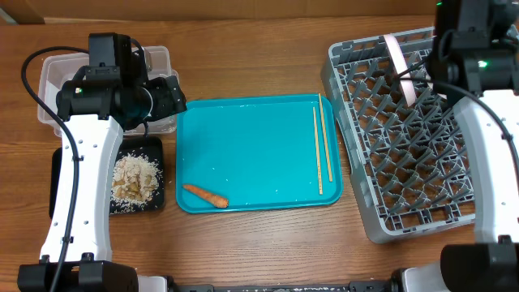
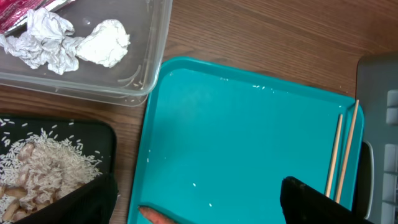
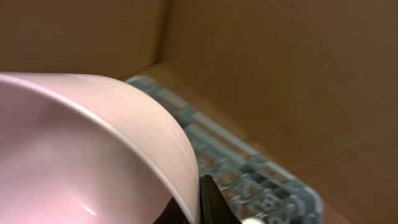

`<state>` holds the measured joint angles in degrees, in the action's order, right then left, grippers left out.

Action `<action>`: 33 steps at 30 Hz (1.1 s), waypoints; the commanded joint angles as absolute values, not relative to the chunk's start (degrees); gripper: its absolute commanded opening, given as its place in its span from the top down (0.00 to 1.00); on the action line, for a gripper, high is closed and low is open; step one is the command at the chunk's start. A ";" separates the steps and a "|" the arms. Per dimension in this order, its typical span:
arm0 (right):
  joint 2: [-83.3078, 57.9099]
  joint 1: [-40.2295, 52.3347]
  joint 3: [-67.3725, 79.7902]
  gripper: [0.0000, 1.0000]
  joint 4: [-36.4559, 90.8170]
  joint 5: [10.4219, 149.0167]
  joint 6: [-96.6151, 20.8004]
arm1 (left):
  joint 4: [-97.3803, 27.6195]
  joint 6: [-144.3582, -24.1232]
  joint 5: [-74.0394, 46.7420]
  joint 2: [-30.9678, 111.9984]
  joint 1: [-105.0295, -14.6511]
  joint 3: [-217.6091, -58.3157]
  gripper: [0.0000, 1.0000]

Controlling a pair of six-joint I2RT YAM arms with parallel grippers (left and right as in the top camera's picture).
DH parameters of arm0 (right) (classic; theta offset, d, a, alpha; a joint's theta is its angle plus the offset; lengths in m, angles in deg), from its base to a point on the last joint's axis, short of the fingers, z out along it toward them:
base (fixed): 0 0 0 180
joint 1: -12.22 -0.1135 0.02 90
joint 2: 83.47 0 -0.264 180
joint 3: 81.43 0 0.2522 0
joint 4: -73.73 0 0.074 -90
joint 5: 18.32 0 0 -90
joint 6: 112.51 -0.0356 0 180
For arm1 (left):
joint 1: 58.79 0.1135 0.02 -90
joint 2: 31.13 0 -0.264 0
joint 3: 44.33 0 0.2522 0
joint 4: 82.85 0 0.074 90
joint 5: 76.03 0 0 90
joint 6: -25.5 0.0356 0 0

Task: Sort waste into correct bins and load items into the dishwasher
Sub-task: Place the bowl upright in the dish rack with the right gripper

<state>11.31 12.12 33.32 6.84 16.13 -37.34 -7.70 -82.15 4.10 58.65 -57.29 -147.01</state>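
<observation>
White plate [image 3: 93, 155], rim pinched in right claw [image 3: 203, 200]

A brown wooden table [image 1: 268, 243] with fine lengthwise grain fills the scene under soft, even light, and plain brown cardboard panels [image 3: 280, 62] meeting at a corner stand as a wall behind its far edge.

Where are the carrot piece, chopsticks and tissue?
carrot piece [image 1: 205, 195], overhead, mid-body.
chopsticks [image 1: 316, 150], overhead, middle of left stick.
tissue [image 2: 43, 37], left wrist, crumpled centre.
</observation>
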 commanded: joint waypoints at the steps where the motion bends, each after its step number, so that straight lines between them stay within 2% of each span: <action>1: 13.06 16.97 32.67 0.96 9.64 1.61 -39.70 | -7.64 -82.31 3.84 58.58 -57.32 -147.45 0.14; 15: 29.91 33.80 32.67 0.96 11.76 -1.77 -39.07 | -7.66 -82.48 3.81 58.58 -57.32 -147.45 0.14; 23: 37.15 35.07 32.67 0.96 12.22 -1.73 -41.19 | -7.61 -82.57 3.79 58.58 -57.32 -147.45 0.14; 33: 39.68 33.73 29.98 0.96 7.39 3.93 -50.15 | -7.70 -82.98 3.79 58.58 -57.32 -147.45 0.14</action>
